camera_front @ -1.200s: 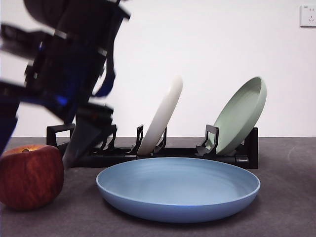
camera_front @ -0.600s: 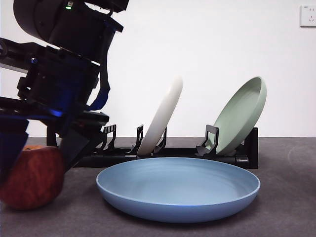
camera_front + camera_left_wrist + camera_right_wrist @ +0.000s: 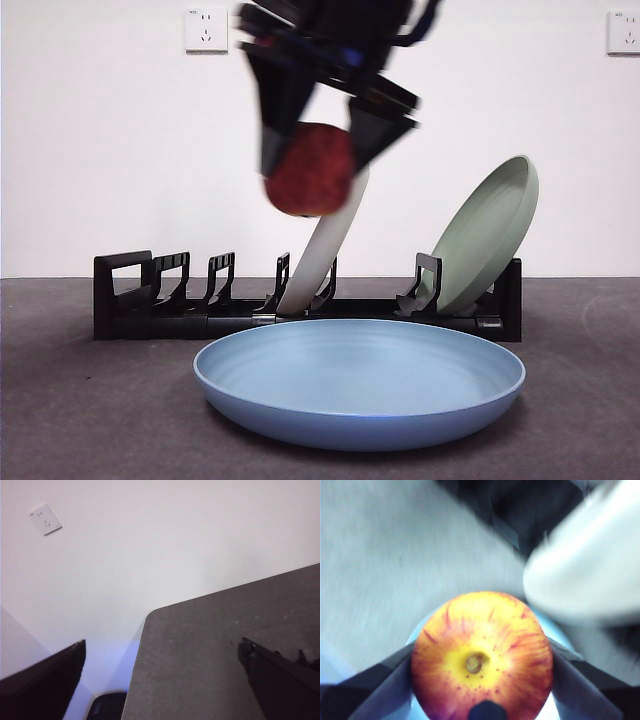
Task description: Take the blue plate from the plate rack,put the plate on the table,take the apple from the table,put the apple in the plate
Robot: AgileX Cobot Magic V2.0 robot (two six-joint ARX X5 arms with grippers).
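Low front camera; wrist cameras face outward.

You had three plates in view: one blue plate [image 3: 360, 385], one cream-white plate [image 3: 325, 255] and one sage-green plate [image 3: 487, 233]. There was one plate rack [image 3: 180, 305], one apple [image 3: 312, 168] and two wall sockets [image 3: 206, 29]. Two grippers showed: the right gripper [image 3: 482, 660] and the left gripper [image 3: 160, 680].
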